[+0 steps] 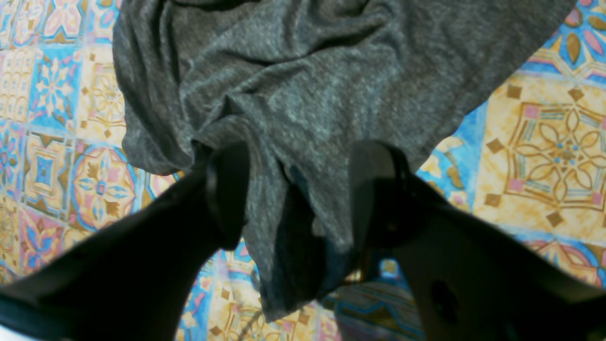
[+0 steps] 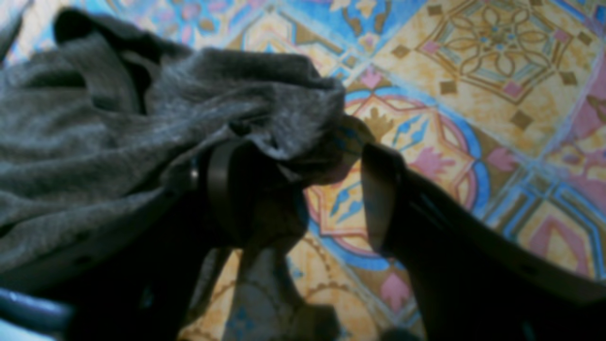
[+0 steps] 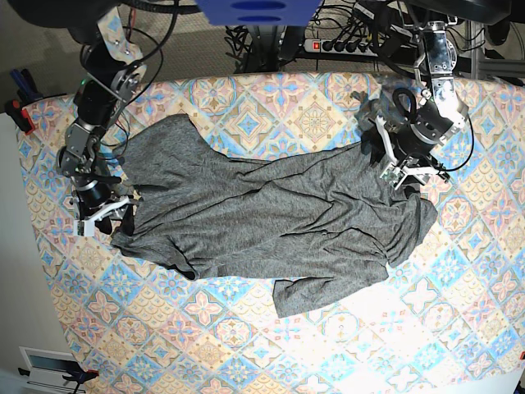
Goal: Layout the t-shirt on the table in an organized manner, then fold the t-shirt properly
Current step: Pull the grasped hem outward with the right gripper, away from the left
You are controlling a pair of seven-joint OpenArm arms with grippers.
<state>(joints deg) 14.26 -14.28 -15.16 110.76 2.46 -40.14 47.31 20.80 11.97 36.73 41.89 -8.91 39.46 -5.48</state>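
Observation:
The dark grey t-shirt [image 3: 271, 222] lies crumpled and partly spread across the tile-print table [image 3: 246, 345]. My left gripper [image 1: 300, 189] is at the shirt's right end [image 3: 404, 171]. Its jaws stand partly open, and a fold of the t-shirt [image 1: 303, 94] runs down between the fingers [image 1: 227, 189]. My right gripper [image 2: 303, 199] is at the shirt's left edge [image 3: 111, 220], also open. A bunch of the t-shirt [image 2: 142, 123] rests over its left finger [image 2: 222, 189], and bare table [image 2: 426, 166] shows in the gap between the fingers.
Cables and a power strip [image 3: 344, 43] lie beyond the table's far edge. The floor [image 3: 25, 312] runs along the table's left side. Bare table [image 3: 459, 328] surrounds the shirt at front and right.

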